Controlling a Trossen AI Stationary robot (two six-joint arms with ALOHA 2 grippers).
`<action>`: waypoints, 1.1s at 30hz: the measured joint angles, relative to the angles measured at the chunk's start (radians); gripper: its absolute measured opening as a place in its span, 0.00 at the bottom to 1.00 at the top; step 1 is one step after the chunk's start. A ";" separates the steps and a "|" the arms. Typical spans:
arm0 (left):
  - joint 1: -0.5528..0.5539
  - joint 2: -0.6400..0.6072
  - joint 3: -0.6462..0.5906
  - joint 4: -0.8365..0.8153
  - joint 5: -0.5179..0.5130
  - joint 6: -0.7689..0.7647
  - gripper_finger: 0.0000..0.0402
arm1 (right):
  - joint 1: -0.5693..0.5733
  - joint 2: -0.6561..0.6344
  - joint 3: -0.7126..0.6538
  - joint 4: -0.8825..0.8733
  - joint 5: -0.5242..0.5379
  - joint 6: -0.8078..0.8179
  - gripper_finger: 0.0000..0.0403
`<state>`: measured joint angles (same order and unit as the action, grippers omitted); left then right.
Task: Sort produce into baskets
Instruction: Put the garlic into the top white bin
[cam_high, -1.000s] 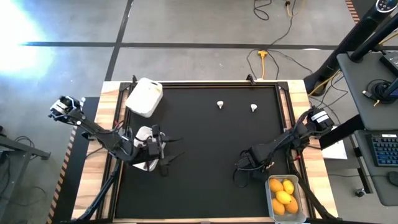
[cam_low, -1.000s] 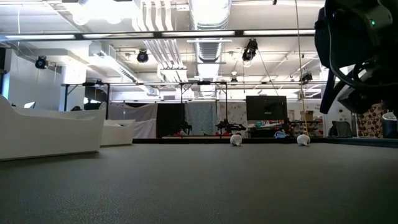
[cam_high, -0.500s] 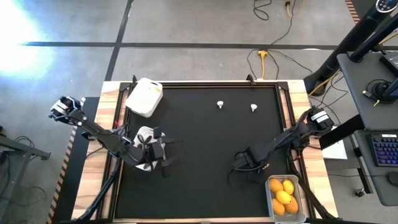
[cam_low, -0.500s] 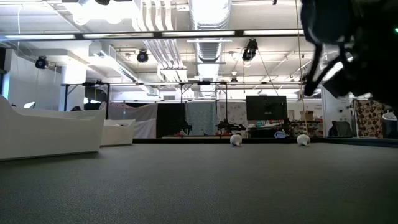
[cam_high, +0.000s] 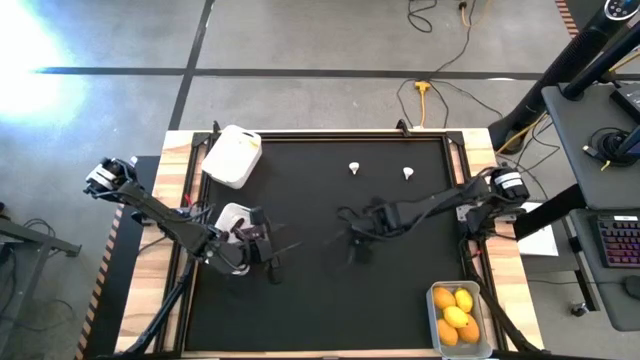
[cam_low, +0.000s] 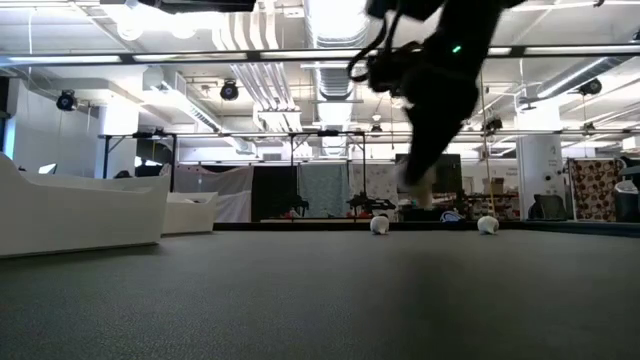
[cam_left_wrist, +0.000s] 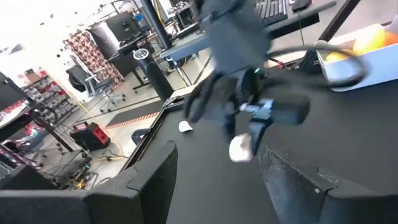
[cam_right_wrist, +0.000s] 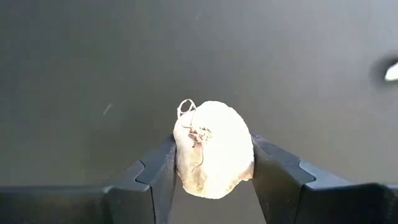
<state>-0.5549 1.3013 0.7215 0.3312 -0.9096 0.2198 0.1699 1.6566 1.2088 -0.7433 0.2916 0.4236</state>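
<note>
I've got the right gripper (cam_right_wrist: 213, 180) clamped on a garlic bulb (cam_right_wrist: 213, 149), up over mid-mat. Left gripper (cam_high: 272, 252) sits open beside a white tub (cam_high: 232, 222). Second white tub (cam_high: 232, 155) far-left corner. Two bulbs (cam_high: 355, 168) (cam_high: 407, 174) loose at the far edge. Clear tub (cam_high: 437, 333) with yellow fruit (cam_high: 456, 316) near-right.

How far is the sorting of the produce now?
Done: yellow and orange fruits lie in the clear basket. In hand: the right gripper is shut on a garlic bulb above the mat. Left: two garlic bulbs remain at the far side. The left gripper waits open beside a white basket.
</note>
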 joint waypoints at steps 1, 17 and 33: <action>0.002 0.005 0.002 0.001 -0.001 0.003 0.52 | -0.023 0.010 -0.003 0.033 0.000 -0.034 0.42; 0.107 0.022 -0.067 -0.008 -0.063 -0.085 0.52 | -0.190 0.163 -0.004 0.212 -0.002 -0.111 0.44; 0.344 0.159 -0.125 0.111 0.180 -0.346 0.59 | -0.178 0.165 0.131 0.024 -0.065 -0.065 0.74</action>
<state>-0.2105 1.4601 0.5967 0.4423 -0.7293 -0.1257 -0.0082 1.8214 1.3401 -0.7196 0.2265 0.3584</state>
